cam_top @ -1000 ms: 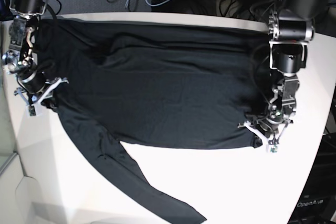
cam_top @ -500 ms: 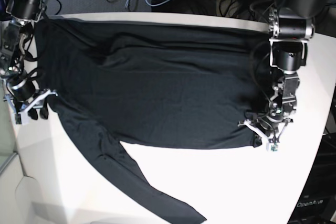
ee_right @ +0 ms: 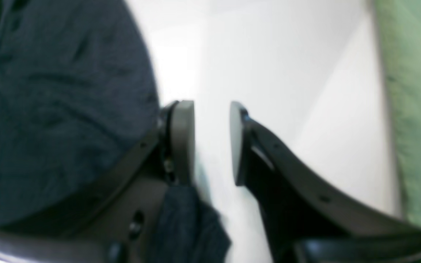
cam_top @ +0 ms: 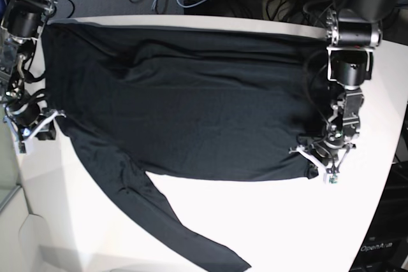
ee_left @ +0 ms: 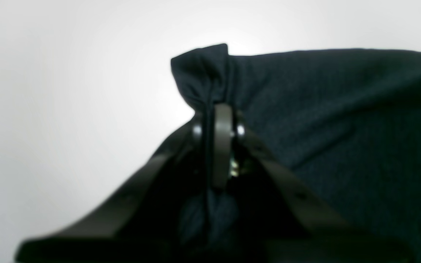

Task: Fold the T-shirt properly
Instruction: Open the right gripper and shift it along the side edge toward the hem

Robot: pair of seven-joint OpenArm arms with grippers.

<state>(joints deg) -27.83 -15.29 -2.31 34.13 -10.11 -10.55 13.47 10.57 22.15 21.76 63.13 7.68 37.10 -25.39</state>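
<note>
Right hand [cam_top: 32,128] has drawn back off the T-shirt [cam_top: 191,106] to the tabletop [cam_top: 268,221] edge, fingers apart and empty. Left hand [ee_left: 217,146] is clamped on a hem corner. Fabric looks thin, limp and light; best gripped at corners or seams.

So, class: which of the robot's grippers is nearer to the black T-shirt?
Left. The left gripper is shut on the T-shirt at its corner. The right gripper is open over bare table, beside the shirt's other edge.

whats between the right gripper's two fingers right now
Only bare white table, as the right wrist view shows. The right gripper stands open, with the T-shirt just outside its left finger, not between them.
</note>
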